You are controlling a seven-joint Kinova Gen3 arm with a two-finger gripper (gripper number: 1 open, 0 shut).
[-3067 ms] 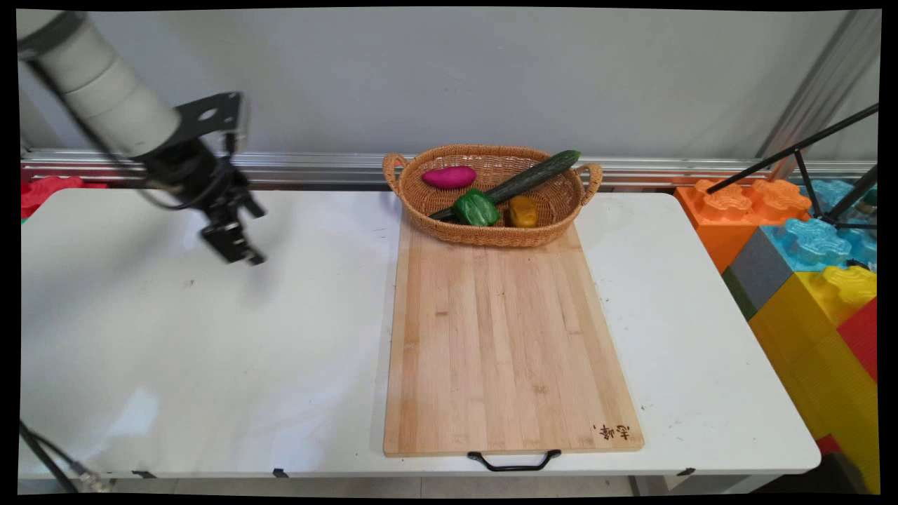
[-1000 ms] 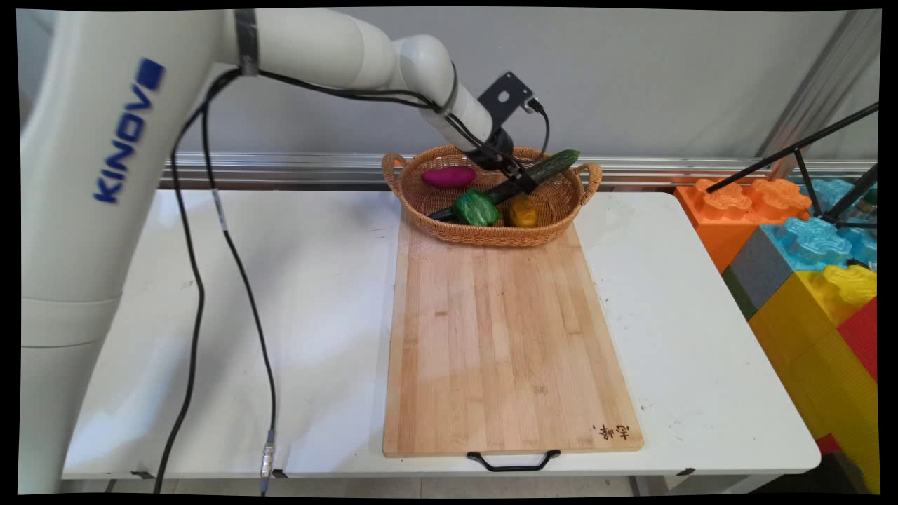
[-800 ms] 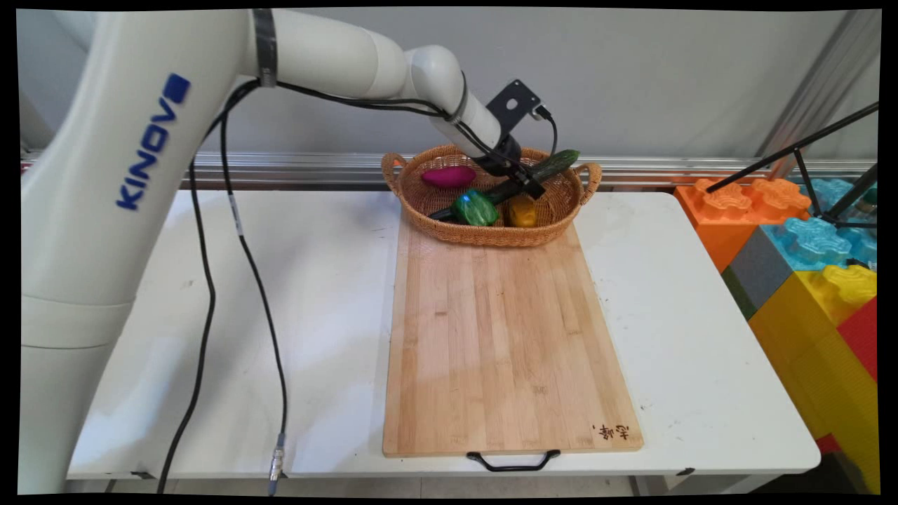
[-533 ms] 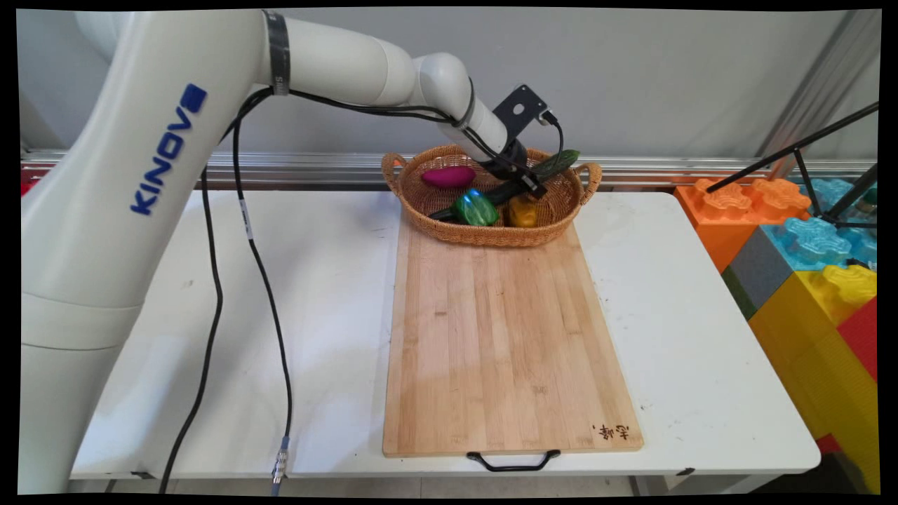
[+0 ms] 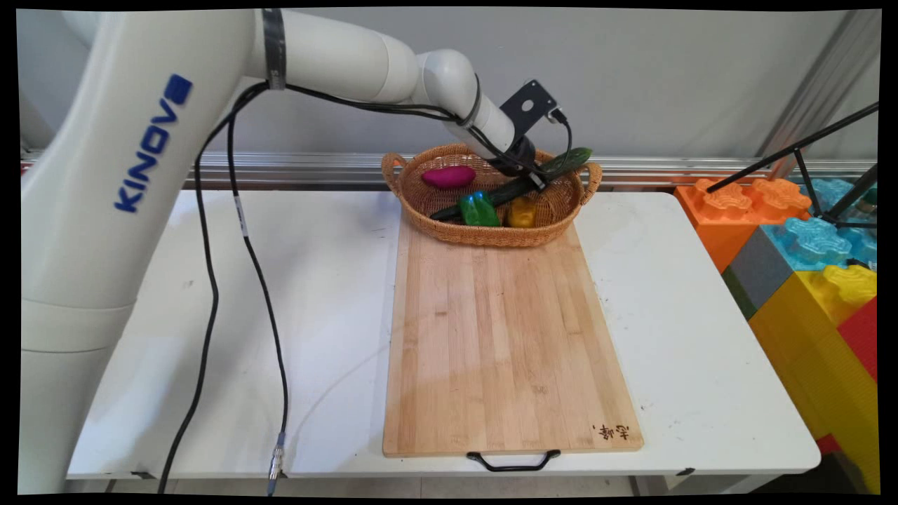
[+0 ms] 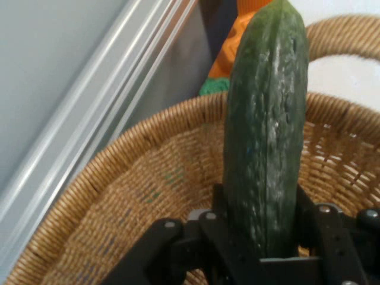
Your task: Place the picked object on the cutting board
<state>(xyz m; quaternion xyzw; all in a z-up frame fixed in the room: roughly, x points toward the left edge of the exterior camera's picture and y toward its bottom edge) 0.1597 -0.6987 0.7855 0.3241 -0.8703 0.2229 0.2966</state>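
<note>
Gripper (image 5: 537, 180) down inside a wicker basket (image 5: 558, 207), fingers pinched on a long dark green cucumber (image 5: 514, 189). In the hand view, cucumber (image 6: 267, 136) running straight out ahead between the two black fingers (image 6: 329, 231), clamped on both flanks, its rounded far tip (image 6: 279, 12) reaching past the basket's woven rim (image 6: 178, 113).

In the main view, cucumber lying slantwise across the basket: upper end (image 5: 575, 158) resting over the rim just beyond the hand, near the right handle (image 5: 595, 175); lower end (image 5: 442, 212) trailing back behind the hand toward the basket's floor.

Directly under the fingers, a yellow vegetable (image 5: 521, 210), close to the cucumber, contact not clear. Back along the cucumber from the hand and on its near side, a green pepper (image 5: 478, 208), just beside or against the cucumber. Behind the wrist and toward the wall side, a purple sweet potato (image 5: 449, 176), apart from the cucumber.

Basket sitting on the far end of a long wooden cutting board (image 5: 501, 337), well below and nearer than the hand, with a black handle (image 5: 513, 461) at its near edge. Board flat on a white table (image 5: 316, 280). Black cables (image 5: 245, 280) hanging from the arm to the table's near edge. Off past the cucumber's tip, beyond the table's end, big coloured toy blocks (image 5: 807, 259).
</note>
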